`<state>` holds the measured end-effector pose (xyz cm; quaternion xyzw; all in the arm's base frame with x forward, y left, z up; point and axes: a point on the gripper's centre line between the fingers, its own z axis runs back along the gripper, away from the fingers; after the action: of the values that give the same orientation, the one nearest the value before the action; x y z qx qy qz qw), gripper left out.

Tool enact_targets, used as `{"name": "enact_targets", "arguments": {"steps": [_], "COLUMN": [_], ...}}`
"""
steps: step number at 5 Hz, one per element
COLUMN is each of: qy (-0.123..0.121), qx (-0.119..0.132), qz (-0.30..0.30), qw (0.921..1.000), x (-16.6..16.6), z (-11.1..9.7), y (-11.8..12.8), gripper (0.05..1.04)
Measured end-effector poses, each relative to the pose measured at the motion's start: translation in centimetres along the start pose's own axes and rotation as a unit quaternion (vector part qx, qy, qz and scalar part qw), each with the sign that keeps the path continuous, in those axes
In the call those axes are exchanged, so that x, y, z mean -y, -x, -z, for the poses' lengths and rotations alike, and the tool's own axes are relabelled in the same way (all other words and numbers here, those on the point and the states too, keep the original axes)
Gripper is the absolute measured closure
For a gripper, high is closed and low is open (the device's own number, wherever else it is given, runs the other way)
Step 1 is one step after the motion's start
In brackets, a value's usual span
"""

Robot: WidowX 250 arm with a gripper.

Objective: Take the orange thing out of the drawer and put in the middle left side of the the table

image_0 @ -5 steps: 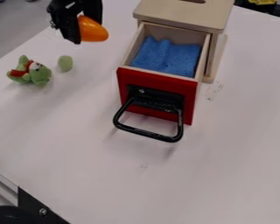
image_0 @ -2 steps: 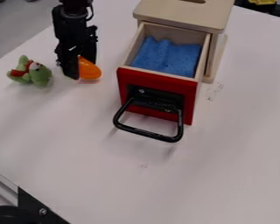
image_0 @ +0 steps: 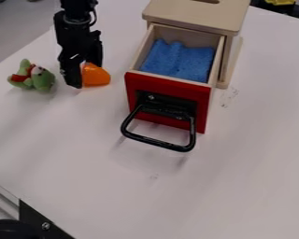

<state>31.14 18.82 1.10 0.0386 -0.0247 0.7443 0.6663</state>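
Note:
My gripper (image_0: pixel 83 74) is low at the upper left of the table (image_0: pixel 71 154), pointing down. Right against its right side is the orange thing (image_0: pixel 96 75), which seems to rest on the tabletop; its left part is hidden by the gripper. The drawer (image_0: pixel 167 98), with a red front and black handle, stands pulled out to the right of both. Inside it lies blue cloth-like material (image_0: pixel 177 60).
A green and red plush toy (image_0: pixel 33 77) lies just left of the gripper. The wooden cabinet (image_0: pixel 195 14) stands behind the drawer. A metal and black frame part (image_0: pixel 36 219) is at the lower left corner.
The gripper has come down with the orange thing from above the table to its surface, over where a small green oval was. The orange thing has lately turned a little.

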Motion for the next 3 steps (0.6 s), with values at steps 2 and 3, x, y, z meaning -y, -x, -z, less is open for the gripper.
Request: {"name": "enact_targets", "arguments": {"steps": [2,3], "qy": [0.023,0.051], "qx": [-0.01,0.002], "qz": [-0.001,-0.008], "qw": [0.9997,0.9987], "x": [-0.4,-0.7], "z": [-2.6,-6.5], "y": [-0.5,-1.0], "gripper": [0.098,0.098]}}
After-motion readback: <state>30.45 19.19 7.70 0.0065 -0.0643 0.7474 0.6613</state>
